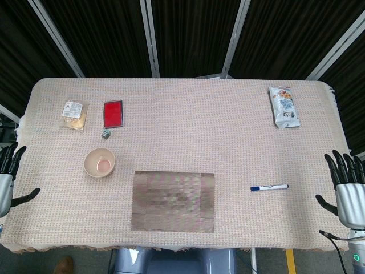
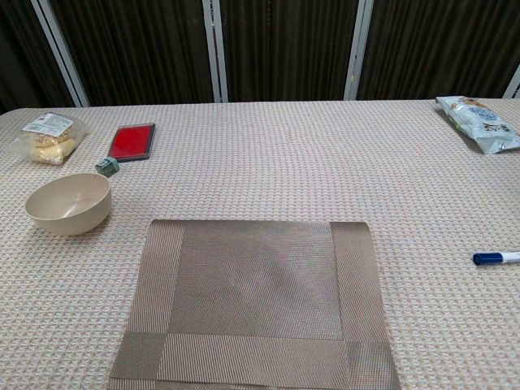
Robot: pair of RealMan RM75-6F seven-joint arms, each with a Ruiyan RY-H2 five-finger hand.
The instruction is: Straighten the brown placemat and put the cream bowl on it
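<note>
Both robot hands, left (image 1: 8, 177) and right (image 1: 347, 191), hang open and empty; the cream bowl (image 1: 100, 162) waits left of the brown placemat (image 1: 173, 201).

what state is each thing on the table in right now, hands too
brown placemat: flat, near the front edge, nothing on it
cream bowl: upright, empty, on the cloth left of the placemat
marker: lying on its side, capped
red case: lying flat
snack bag: lying flat, sealed
bread packet: lying flat
left hand: open, holding nothing
right hand: open, holding nothing
</note>
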